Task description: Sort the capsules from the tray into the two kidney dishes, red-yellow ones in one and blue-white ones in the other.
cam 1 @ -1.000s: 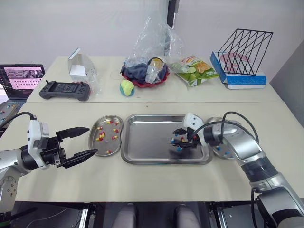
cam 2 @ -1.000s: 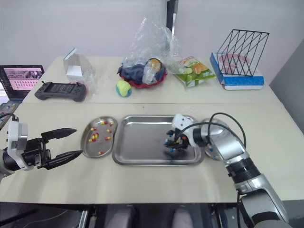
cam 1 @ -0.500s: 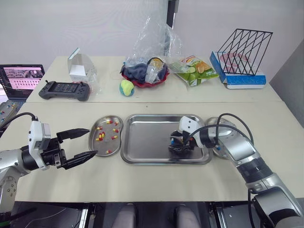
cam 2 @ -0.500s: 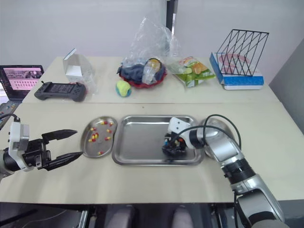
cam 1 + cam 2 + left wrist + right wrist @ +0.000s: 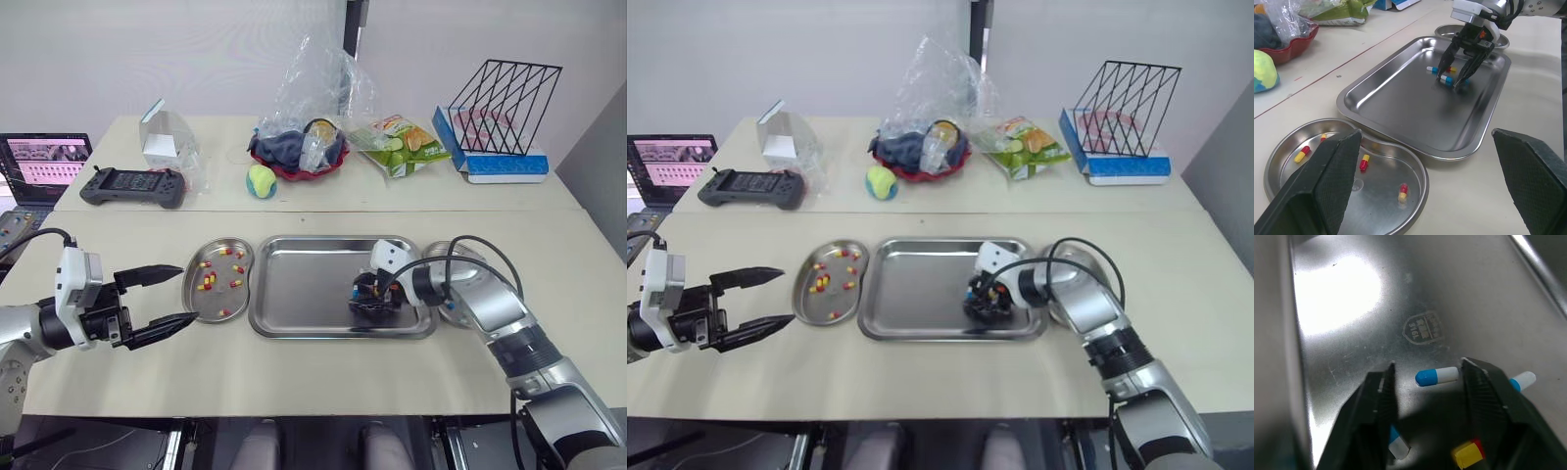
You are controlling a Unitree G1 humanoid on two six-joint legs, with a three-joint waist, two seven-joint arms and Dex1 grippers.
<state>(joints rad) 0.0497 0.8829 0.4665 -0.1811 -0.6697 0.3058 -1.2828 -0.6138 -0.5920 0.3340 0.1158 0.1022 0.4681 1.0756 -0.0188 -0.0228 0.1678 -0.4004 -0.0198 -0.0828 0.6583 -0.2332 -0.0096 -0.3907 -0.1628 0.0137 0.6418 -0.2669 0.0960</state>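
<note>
My right gripper (image 5: 370,295) is down inside the steel tray (image 5: 294,286), at its right end. It is open. In the right wrist view its fingertips straddle a blue-white capsule (image 5: 1436,376) lying flat on the tray floor. Two more blue-white capsules (image 5: 1522,380) and a red-yellow one (image 5: 1469,453) lie close by. The left kidney dish (image 5: 192,285) holds several red-yellow capsules (image 5: 208,281). The right kidney dish (image 5: 441,247) is partly hidden behind my right arm. My left gripper (image 5: 186,292) hovers open, left of the left dish, holding nothing.
On the far table sit a game controller (image 5: 133,184), a laptop (image 5: 44,162), a tennis ball (image 5: 261,180), a red bowl under a plastic bag (image 5: 299,155), a snack bag (image 5: 402,142) and a wire rack on a blue box (image 5: 505,162).
My right gripper has dropped lower and shifted slightly left over the capsules in the tray. The left gripper has stayed almost still.
</note>
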